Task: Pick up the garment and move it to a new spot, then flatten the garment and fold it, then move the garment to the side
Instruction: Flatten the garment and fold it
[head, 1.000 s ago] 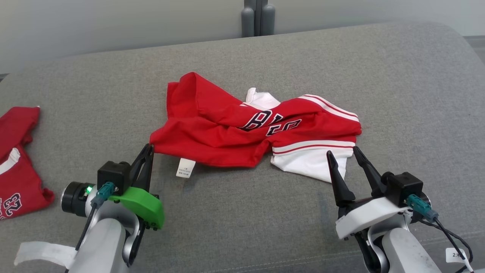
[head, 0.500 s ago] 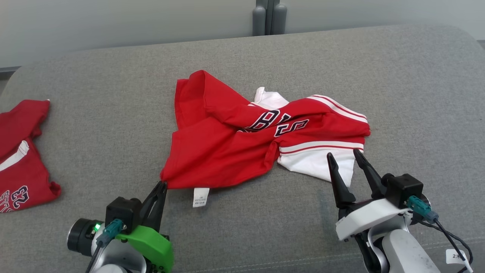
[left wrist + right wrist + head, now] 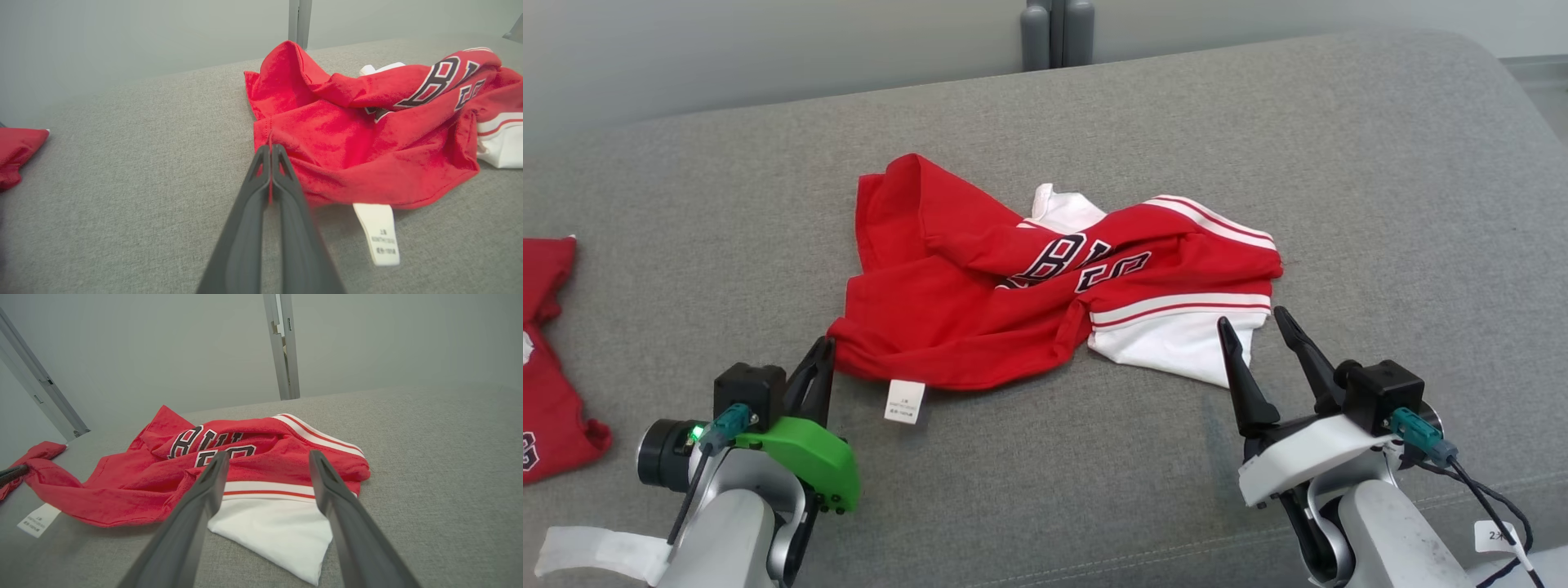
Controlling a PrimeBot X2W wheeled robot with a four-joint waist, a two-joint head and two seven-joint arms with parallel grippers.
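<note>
Two grippers flank the crumpled garment (image 3: 980, 310) on the grey cushion (image 3: 1380, 204): left gripper (image 3: 823, 347) pinched tight on its near-left hem (tag (image 3: 904, 401) just right), right gripper (image 3: 1250, 318) spread wide, empty, near its near-right corner.

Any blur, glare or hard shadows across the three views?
Head view: soft even light, no glare, garment sharp, faint shadow under its label. Left wrist view: left fingers blur near the lens. Right wrist view: right fingers blur too, wall posts lean.
</note>
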